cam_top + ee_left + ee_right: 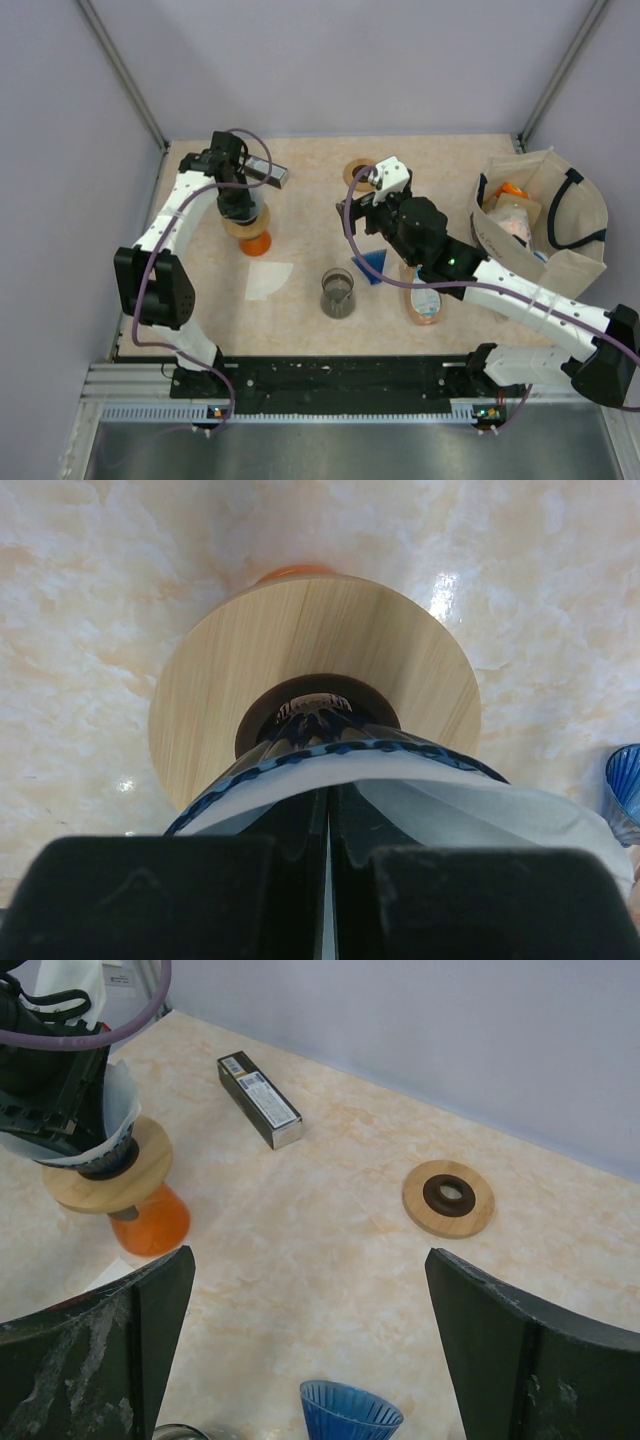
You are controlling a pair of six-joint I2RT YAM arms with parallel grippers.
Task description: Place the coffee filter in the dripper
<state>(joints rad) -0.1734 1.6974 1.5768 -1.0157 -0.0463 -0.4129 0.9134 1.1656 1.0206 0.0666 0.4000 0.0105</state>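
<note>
A blue-rimmed dripper (262, 763) with a round wooden collar (300, 645) stands on an orange base (257, 243) at the left of the table. My left gripper (330, 815) reaches down into the dripper and is shut on a white coffee filter (460, 802), which lies inside the rim. It also shows in the top view (240, 200) and the right wrist view (70, 1100). My right gripper (308, 1255) is open and empty, hovering mid-table (375, 215) above a second blue dripper cone (350, 1418).
Another white filter (268, 281) lies flat on the table near a glass beaker (338, 294). A black box (260, 1100) and a loose wooden ring (448, 1198) lie at the back. A packet (422, 303) and a cloth bag (560, 215) are at the right.
</note>
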